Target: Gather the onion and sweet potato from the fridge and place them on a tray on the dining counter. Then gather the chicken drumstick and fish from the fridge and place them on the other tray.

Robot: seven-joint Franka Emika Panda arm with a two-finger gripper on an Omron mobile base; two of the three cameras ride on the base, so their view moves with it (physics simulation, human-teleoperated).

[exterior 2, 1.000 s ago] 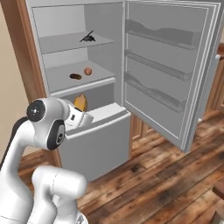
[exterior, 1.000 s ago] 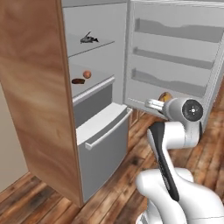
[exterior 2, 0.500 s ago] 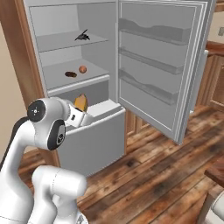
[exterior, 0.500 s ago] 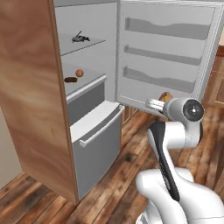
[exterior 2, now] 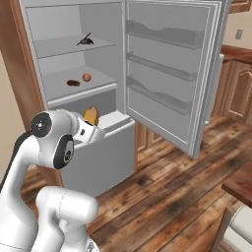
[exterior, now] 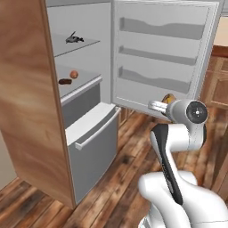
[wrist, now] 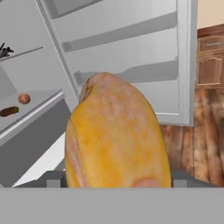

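While the fridge (exterior: 95, 67) stands with its door (exterior: 164, 58) swung wide, the gripper (exterior 2: 92, 123) is clenched around 1 chicken drumstick (wrist: 116, 140), a plump, rounded lump with a mottled yellow-orange skin and a paler pinkish end. In the hand view it bulks up from 6 o'clock and covers the fingers. In the right base view it sits in front of the fridge, at 5 o'clock from the shelved produce.

Inside, 2 task items lie on the middle grey shelf: 1 onion (exterior: 74, 74), a small smooth orange-brown ball, and 1 sweet potato (exterior: 65, 81), a dark brown stubby lump with rounded ends. The sweet potato lies just beside the onion, at its 8 o'clock in the left base view; whether they touch cannot be told. On the shelf above, 1 small dark spiky thing (exterior: 74, 38) rests, too small to make out.

The door carries 3 moulded grey rails. Below the shelves, 1 grey drawer (exterior: 93, 133) with a bar handle juts out. Wood-grain panels frame the cabinet, and striped brown planks (exterior 2: 162, 187) cover the floor.
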